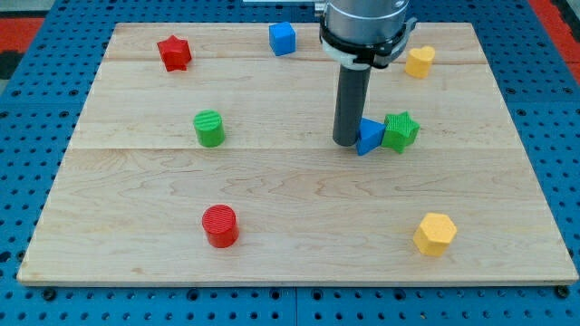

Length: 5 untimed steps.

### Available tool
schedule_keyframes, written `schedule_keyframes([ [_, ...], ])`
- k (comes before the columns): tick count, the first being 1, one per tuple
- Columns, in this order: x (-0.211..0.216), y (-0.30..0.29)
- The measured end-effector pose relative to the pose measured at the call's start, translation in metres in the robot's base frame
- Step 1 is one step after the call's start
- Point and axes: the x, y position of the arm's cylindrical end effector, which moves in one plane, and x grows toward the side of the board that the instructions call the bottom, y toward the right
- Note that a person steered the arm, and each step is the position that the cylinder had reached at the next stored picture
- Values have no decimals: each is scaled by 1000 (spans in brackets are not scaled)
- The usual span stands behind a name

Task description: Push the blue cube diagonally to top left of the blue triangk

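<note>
The blue cube point(283, 38) sits near the view's top edge of the wooden board, left of the arm. The blue triangle point(370, 136) lies right of the board's middle, touching the green star point(400, 130) on its right. My tip point(345, 142) rests on the board right against the blue triangle's left side. The blue cube is well up and to the left of my tip.
A red star point(173, 52) is at the top left. A green cylinder point(209, 129) is at the left middle. A red cylinder point(220, 225) is at the bottom left. A yellow block point(420, 62) is at the top right, a yellow hexagon point(435, 234) at the bottom right.
</note>
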Motion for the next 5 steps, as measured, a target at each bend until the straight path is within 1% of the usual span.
schedule_keyframes([
  [1, -60, -43],
  [2, -154, -14],
  [3, -209, -45],
  [4, -232, -125],
  [5, -218, -170],
])
